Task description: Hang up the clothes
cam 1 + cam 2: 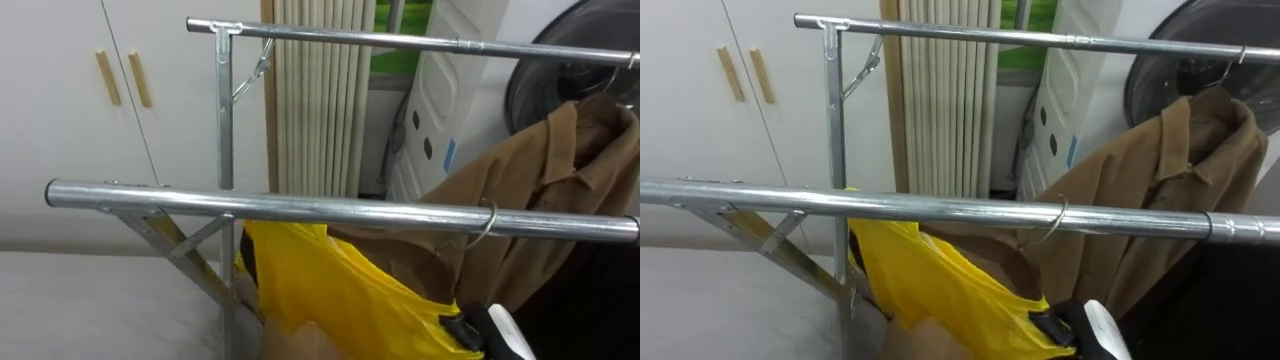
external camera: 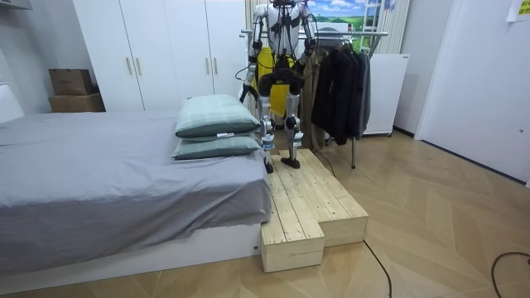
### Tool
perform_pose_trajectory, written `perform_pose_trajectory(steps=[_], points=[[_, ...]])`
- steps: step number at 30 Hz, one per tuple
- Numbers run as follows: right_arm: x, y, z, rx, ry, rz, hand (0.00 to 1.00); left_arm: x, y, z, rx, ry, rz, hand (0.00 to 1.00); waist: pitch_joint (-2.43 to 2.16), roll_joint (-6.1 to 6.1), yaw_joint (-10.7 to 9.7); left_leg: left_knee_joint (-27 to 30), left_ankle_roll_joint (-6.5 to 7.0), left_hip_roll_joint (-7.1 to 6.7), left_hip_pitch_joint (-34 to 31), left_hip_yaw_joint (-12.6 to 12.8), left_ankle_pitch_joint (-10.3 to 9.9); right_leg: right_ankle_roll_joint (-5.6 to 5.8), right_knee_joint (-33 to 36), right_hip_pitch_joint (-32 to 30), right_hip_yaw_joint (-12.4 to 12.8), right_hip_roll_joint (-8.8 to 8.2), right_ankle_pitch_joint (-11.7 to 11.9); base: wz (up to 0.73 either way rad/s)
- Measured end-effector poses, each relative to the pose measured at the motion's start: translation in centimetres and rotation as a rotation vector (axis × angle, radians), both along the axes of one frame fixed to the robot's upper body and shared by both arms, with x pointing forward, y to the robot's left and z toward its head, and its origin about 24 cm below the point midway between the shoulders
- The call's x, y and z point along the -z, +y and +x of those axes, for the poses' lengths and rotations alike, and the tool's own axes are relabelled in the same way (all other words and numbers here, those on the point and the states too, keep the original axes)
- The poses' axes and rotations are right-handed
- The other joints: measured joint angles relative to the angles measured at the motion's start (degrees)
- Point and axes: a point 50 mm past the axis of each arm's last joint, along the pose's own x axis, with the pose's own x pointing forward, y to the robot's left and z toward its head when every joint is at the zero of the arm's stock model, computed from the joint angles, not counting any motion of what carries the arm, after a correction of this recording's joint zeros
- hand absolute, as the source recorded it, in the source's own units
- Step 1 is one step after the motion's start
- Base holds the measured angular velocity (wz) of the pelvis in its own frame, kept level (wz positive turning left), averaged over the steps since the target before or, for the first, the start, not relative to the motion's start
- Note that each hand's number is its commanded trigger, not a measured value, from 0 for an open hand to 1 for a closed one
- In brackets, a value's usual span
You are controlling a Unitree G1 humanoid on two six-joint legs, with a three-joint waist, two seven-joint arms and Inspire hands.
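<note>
Peeking up against the yellow garment (image 1: pixel 330 285), the right hand (image 1: pixel 492 332) has its fingers closed on the garment's edge; the garment hangs below the near rail (image 1: pixel 300 207), under a hanger hook (image 1: pixel 487 220).

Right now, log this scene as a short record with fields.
robot: on the platform beside the bed, facing the rack
near rail: one hanger hook over it
far rail: brown coat hangs from it
yellow garment: bunched below the near rail, not clearly hung
right robot hand: low right, against the yellow garment; closed on its edge
wardrobe: behind the rack, doors shut
</note>
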Motion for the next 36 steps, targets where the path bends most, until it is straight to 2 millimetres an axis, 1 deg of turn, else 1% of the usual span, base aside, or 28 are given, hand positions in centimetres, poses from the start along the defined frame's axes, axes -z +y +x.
perform_pose_trajectory(steps=[1, 3, 4, 5, 8, 12, 18, 23, 27, 36], points=[[0.34, -0.07, -0.18, 0.005, 0.021, 0.0, 1.0, -0.02, 0.0, 0.06, 0.0, -0.003, 0.0, 0.0, -0.01, 0.06, -0.02, -0.03, -0.01, 0.04, 0.0, -0.04, -0.01, 0.0, 0.0, -0.01, -0.08, 0.04, 0.0, 0.0], [0.62, -0.15, -0.37, 0.008, 0.044, -0.001, 0.52, -0.03, -0.01, 0.1, 0.001, -0.004, 0.0, 0.0, 0.0, 0.21, -0.01, -0.09, -0.01, 0.11, 0.0, -0.11, -0.01, 0.0, -0.01, -0.02, -0.12, 0.13, 0.0, 0.0], [0.67, -0.18, -0.4, 0.009, 0.051, -0.003, 0.0, -0.03, -0.01, 0.11, 0.001, -0.005, -0.001, 0.0, -0.03, 0.38, 0.03, -0.19, -0.02, 0.15, 0.0, -0.1, 0.0, 0.0, -0.01, -0.08, -0.14, 0.2, 0.0, 0.0], [0.68, -0.23, -0.41, 0.011, 0.053, -0.005, 0.0, -0.04, -0.02, 0.15, 0.002, -0.007, -0.002, 0.0, -0.18, 0.35, 0.03, -0.36, -0.04, 0.17, 0.01, -0.05, 0.01, 0.0, 0.0, -0.14, -0.14, 0.26, 0.0, 0.0], [0.67, -0.25, -0.4, 0.009, 0.053, -0.008, 0.0, -0.02, -0.04, 0.08, 0.004, -0.004, -0.009, 0.0, -0.33, 0.68, 0.04, -0.36, -0.03, 0.21, 0.02, 0.01, 0.02, -0.01, 0.03, -0.13, -0.21, 0.24, 0.0, 0.0], [0.78, -0.35, -0.46, 0.019, 0.067, -0.013, 0.0, -0.01, -0.02, -0.11, 0.004, -0.001, -0.015, 0.0, -0.3, 0.79, 0.09, -0.36, -0.03, 0.21, 0.02, -0.07, 0.04, -0.11, -0.01, -0.11, -0.2, 0.23, -0.07, 0.0], [0.88, -0.39, -0.6, 0.022, 0.074, -0.015, 0.0, 0.03, -0.08, -0.17, 0.008, 0.003, -0.028, 0.0, -0.14, 0.51, 0.11, -0.35, -0.04, 0.1, 0.02, -0.03, 0.04, -0.36, 0.0, -0.11, -0.21, 0.16, -0.26, 0.0], [0.96, -0.39, -0.68, 0.019, 0.082, -0.013, 0.0, 0.04, -0.11, -0.17, 0.01, 0.004, -0.035, 0.0, 0.18, -0.01, 0.17, -0.35, -0.04, 0.03, 0.02, 0.0, 0.04, -0.34, -0.03, -0.11, -0.21, 0.09, -0.29, 0.0], [1.05, -0.37, -0.73, 0.015, 0.095, -0.007, 0.0, 0.03, -0.13, -0.09, 0.011, 0.002, -0.035, 0.0, 0.16, -0.02, 0.04, -0.35, -0.04, 0.04, 0.02, -0.01, 0.04, -0.34, -0.05, -0.11, -0.2, 0.04, -0.28, 0.0], [1.05, -0.37, -0.74, 0.015, 0.096, -0.008, 0.0, 0.03, -0.13, -0.09, 0.009, 0.002, -0.03, 0.0, 0.12, 0.42, -0.01, -0.35, -0.04, 0.13, 0.03, -0.02, 0.04, -0.35, -0.04, -0.11, -0.2, 0.07, -0.29, 0.0]])
